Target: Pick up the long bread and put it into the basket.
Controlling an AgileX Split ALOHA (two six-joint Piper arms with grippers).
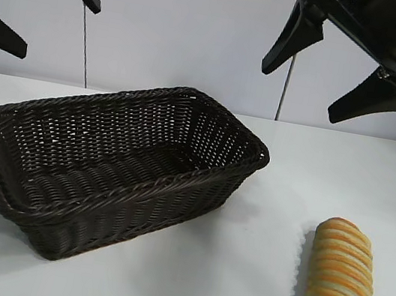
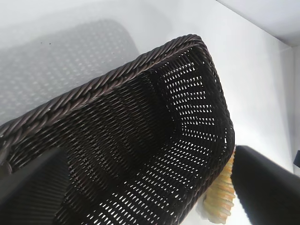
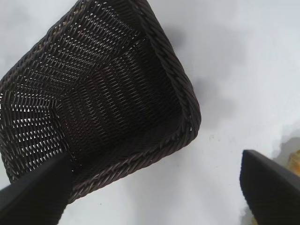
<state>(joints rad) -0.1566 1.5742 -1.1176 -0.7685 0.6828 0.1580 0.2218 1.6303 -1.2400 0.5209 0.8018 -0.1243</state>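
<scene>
Long bread (image 1: pixel 341 276) lay flat on the white table (image 1: pixel 235 291) at the exterior view's lower right, well apart from the basket (image 1: pixel 114 172), not held. Basket sat left of center, nothing visible inside it. Your right gripper (image 1: pixel 333 68) hung high above the bread, jaws spread wide, gripping nothing. Your left gripper (image 1: pixel 36 3) hung at upper left above the basket's far end, jaws wide too, holding nothing.

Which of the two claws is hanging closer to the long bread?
The right claw, open at the exterior view's upper right, hangs nearer the long bread. The left claw, also open, sits at the upper left, beyond the basket.
</scene>
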